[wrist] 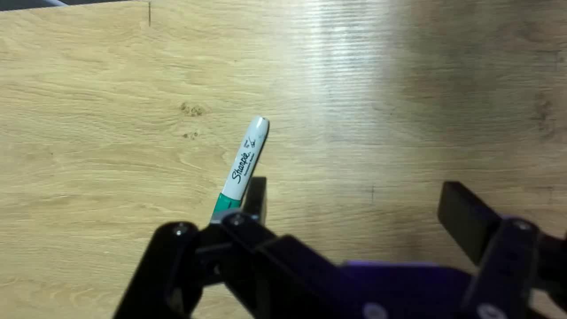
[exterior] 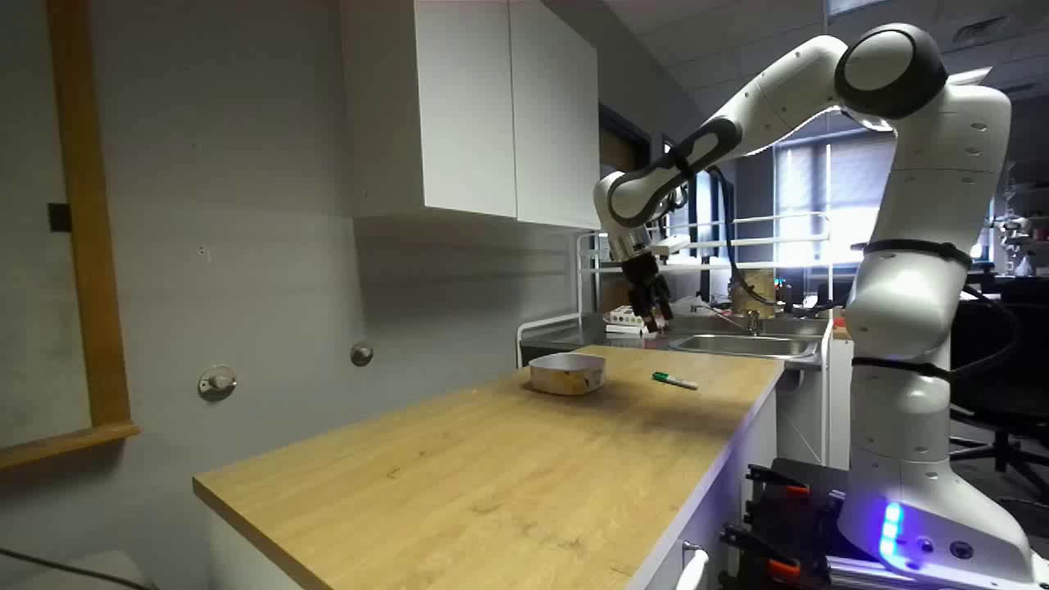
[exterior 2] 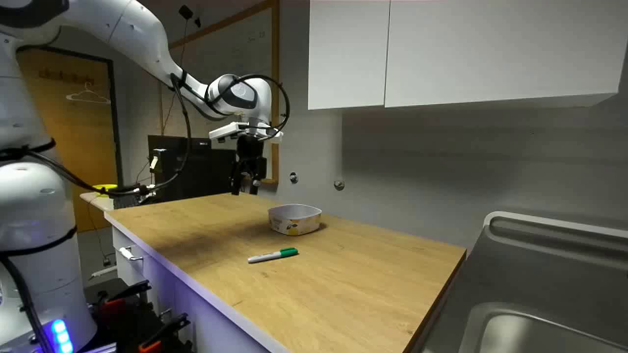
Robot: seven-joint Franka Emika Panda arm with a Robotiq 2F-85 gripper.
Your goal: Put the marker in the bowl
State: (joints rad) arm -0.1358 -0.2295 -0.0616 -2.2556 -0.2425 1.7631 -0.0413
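On the counter (exterior 2: 353, 284) lies a white, green-capped marker (wrist: 241, 166); the gripper (wrist: 355, 197) gapes wide.

Room Layout

Grey wall (exterior: 246, 197) carries white cabinets (exterior 2: 490, 49) and a framed whiteboard (exterior 2: 235, 59). Wood-grain worktop (exterior: 492, 467) runs along the wall. Metal sink (exterior: 742, 347) lies just beside the worktop's end. Bright window (exterior: 848, 184) and brown door (exterior 2: 83, 142) stand farther back.

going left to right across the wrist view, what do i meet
Dark wood knots, green-capped white marker, bright glare streak, then the black finger farther from the marker.
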